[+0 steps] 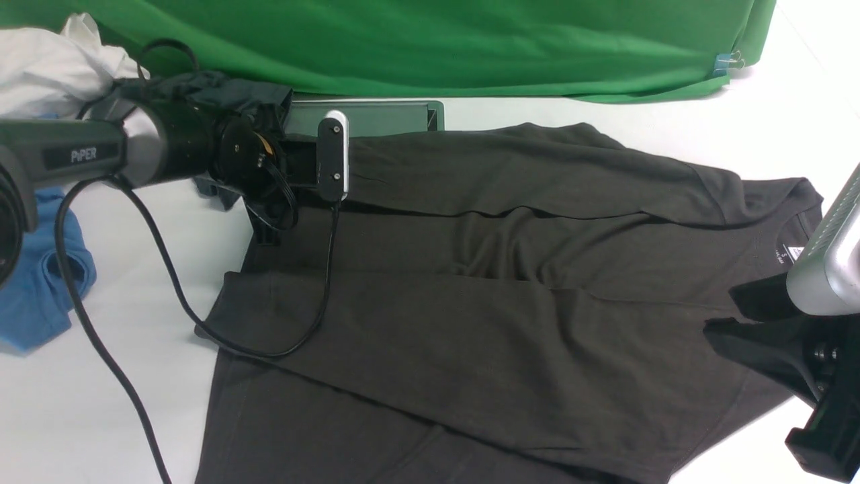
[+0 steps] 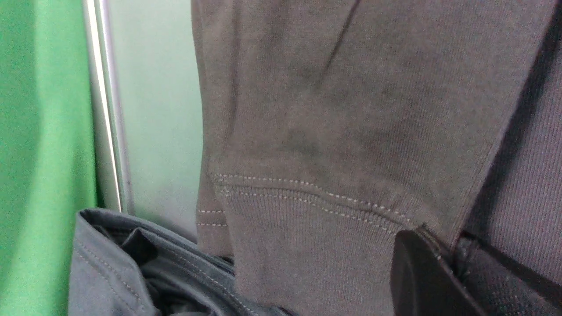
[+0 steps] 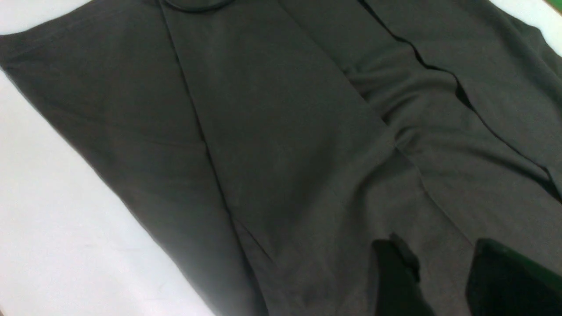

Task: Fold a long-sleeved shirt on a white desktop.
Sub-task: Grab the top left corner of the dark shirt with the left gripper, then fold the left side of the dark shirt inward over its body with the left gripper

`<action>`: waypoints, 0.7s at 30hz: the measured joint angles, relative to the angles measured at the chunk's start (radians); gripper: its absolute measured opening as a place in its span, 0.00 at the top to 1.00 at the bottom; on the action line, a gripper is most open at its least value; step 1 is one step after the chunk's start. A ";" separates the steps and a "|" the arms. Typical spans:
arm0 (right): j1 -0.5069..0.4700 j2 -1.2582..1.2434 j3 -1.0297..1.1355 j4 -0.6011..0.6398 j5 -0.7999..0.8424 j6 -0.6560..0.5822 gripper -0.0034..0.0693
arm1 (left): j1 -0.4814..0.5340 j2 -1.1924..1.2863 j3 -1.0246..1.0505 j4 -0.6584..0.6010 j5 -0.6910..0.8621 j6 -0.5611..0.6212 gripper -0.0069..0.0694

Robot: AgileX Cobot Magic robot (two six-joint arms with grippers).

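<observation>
Front view: the long-sleeved shirt (image 1: 510, 323) lies spread across the white desktop (image 1: 134, 376), neck label toward the robot's right and hem toward its left. Both sleeves are laid in over the body, one near the cable hatch (image 1: 376, 117) and one nearer the robot. The left gripper (image 1: 269, 225) sits at the far hem corner, mostly hidden behind its camera housing. The right gripper (image 1: 746, 323) hangs over the collar end. A blue garment (image 1: 40, 289) and a charcoal garment (image 1: 201, 87) lie off to the left, apart from the job. Left wrist view: the fingers (image 2: 421, 272) are closed, with the edge of the ribbed cuff (image 2: 307, 237) nipped between them. Right wrist view: the fingers (image 3: 395, 276) stand part-way apart above flat cloth, with nothing plainly in them. Judgement: sleeves are in and the first stage is done; the lengthwise body folds look not yet started, so roughly a third along.
</observation>
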 joint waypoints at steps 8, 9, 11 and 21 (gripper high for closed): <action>0.000 0.000 0.000 -0.002 -0.002 0.008 0.62 | -0.011 -0.082 0.000 0.000 0.127 -0.001 0.86; 0.000 0.000 0.000 -0.002 -0.002 0.008 0.62 | -0.015 -0.099 0.000 -0.002 0.147 -0.001 0.86; 0.000 0.000 0.000 -0.002 -0.002 0.008 0.62 | -0.020 -0.122 0.000 -0.008 0.182 -0.002 0.86; 0.000 0.000 0.000 -0.003 -0.002 0.008 0.62 | -0.059 -0.240 0.000 -0.008 0.358 -0.029 0.86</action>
